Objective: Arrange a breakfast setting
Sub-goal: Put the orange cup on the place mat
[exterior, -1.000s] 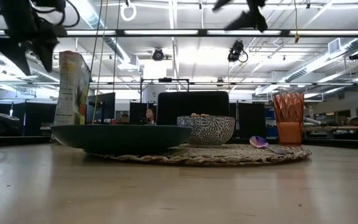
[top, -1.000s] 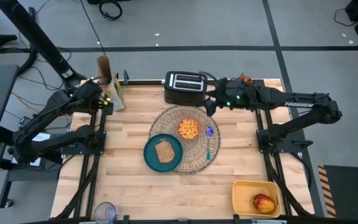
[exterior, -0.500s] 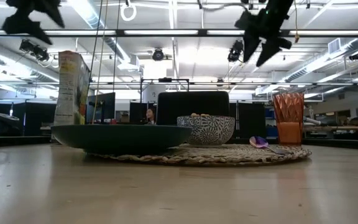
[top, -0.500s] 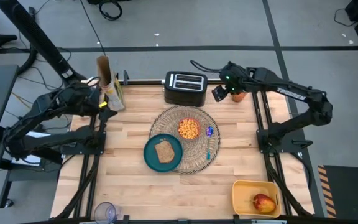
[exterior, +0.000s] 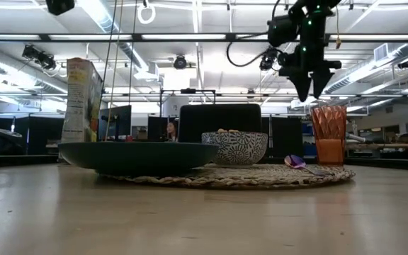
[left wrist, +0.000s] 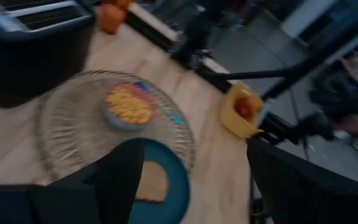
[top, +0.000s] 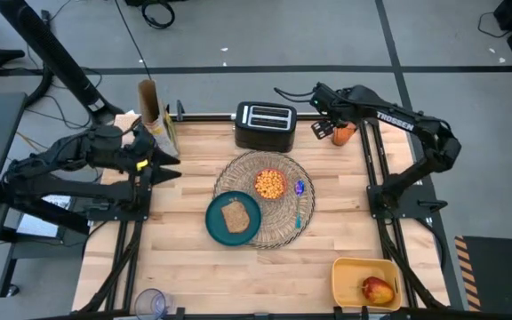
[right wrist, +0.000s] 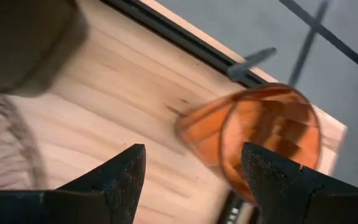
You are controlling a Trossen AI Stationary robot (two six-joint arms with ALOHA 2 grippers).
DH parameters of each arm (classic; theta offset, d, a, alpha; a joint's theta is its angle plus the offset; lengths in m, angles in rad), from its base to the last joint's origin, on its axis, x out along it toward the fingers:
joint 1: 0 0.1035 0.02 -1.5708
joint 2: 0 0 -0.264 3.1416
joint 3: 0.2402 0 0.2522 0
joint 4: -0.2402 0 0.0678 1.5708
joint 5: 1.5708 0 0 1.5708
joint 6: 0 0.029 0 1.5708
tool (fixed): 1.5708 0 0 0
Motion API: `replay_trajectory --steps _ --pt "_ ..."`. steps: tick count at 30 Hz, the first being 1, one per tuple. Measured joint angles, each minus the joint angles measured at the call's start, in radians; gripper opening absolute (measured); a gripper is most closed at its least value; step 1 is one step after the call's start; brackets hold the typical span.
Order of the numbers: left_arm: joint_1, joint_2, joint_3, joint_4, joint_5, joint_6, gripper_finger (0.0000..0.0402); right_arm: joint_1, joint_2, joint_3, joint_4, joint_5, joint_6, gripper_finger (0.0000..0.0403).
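A round woven placemat [top: 278, 233] lies mid-table. A teal plate [top: 218, 222] with a brown toast slice [top: 235, 215] rests on its near left part. A small bowl [top: 270, 183] of orange-yellow pieces and a blue-handled spoon [top: 300, 201] also lie on it. The translucent orange cup [top: 345, 135] stands upright at the far right edge. The apple [top: 377, 289] lies in a yellow container [top: 349, 271] at the near right. My right gripper [top: 325, 129] hangs open just left of and above the cup [right wrist: 272, 137]. My left gripper [top: 165, 167] is open and empty, high at the left.
A black toaster [top: 265, 126] stands at the far edge behind the mat, next to my right gripper. A cereal box [top: 163, 133] stands at the far left by my left gripper. A clear cup [top: 152, 302] sits at the near left edge.
My right gripper has gone from over the mat's far edge toward the table's far right corner, and has tipped to point down beside the orange cup. My left gripper has risen out of the low view and gone a little toward the near edge.
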Motion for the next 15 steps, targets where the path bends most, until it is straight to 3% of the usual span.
replay_trajectory --steps 8,15 --pt "-0.138 0.06 0.0 0.045 -0.091 -0.04 0.0295 -0.116 0.049 0.0 -0.007 -0.073 -0.041 0.0262" --pt "-0.237 0.136 0.0 0.11 -0.108 -0.053 0.0295 -0.205 0.107 0.0 -0.021 -0.217 -0.052 0.0221"
